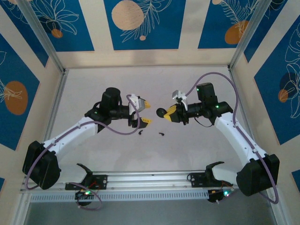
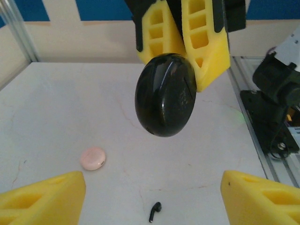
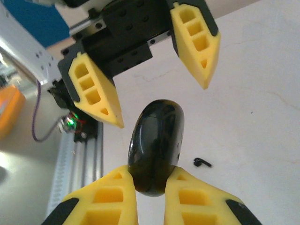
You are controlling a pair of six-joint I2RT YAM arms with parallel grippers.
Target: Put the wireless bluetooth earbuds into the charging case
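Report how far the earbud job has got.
Done: the right gripper has the case clamped, off the table. In hand: the open left gripper faces the case, apart from it. Left: the case looks shut and an earbud lies on the table, so opening and inserting remain.

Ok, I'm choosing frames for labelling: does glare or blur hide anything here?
Left wrist: pale reflections streak the glossy charging case, its outline sharp; the earbud is crisp. Right wrist: the same sheen on the case, the earbud small yet legible. Top external: even light, the earbud a mere speck.
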